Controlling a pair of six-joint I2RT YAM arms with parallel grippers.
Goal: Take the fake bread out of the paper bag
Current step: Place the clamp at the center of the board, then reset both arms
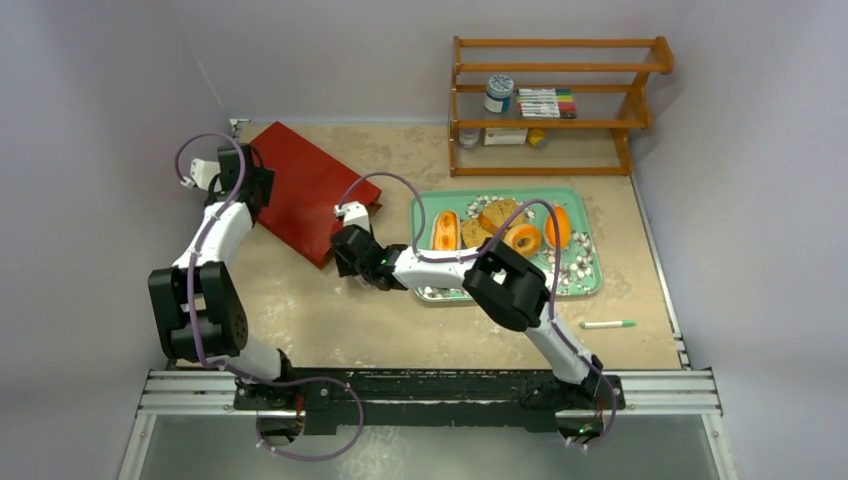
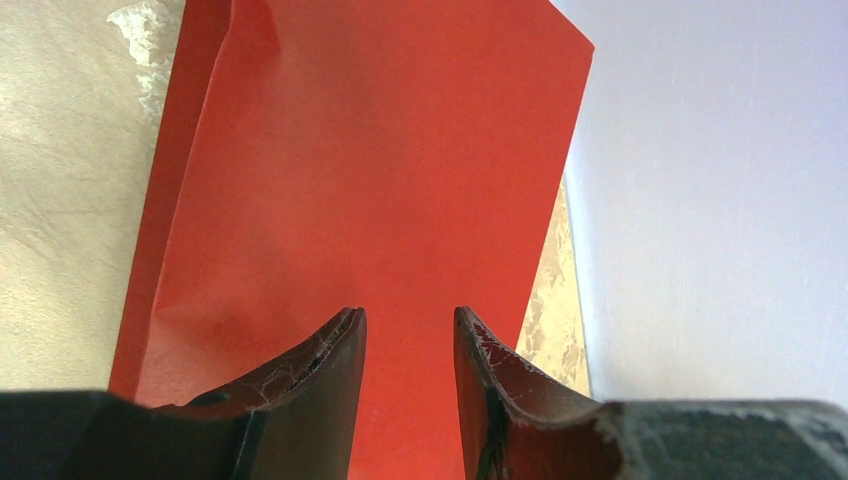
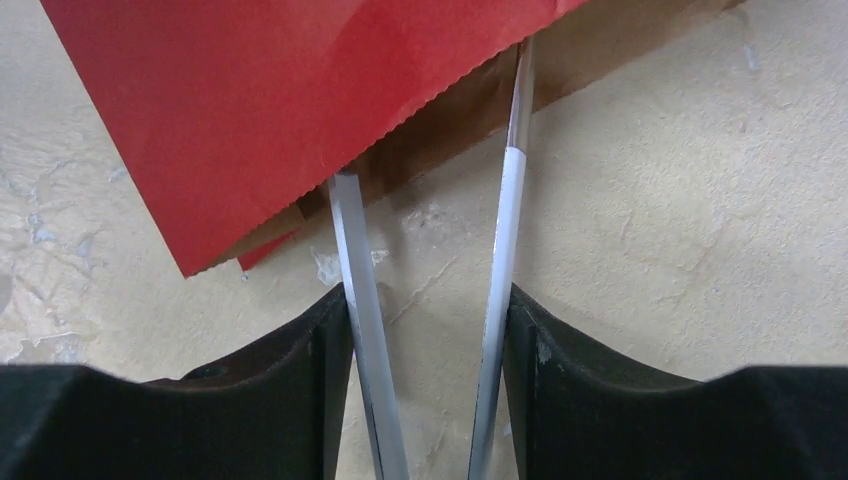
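Right tool [image 3: 425, 300], clamped on thin metal tongs [image 3: 505, 220], probes glossy red paper bag [image 3: 250, 100] (left tool [image 2: 408, 320] parted above); next call: pinch any toy bread inside.

The paper bag [image 1: 305, 190] lies flat on the tabletop [image 1: 330, 320], back left. Right of it sits the tray [image 1: 590, 285], with the bread pieces [image 1: 445, 230] on it. Behind the tray stands a shelf [image 1: 560, 68]. In front of the tray, to the right, lies a pen [image 1: 608, 324]. Tongs [image 3: 505, 230] in the right gripper [image 3: 428, 300] reach into the bag's open end.
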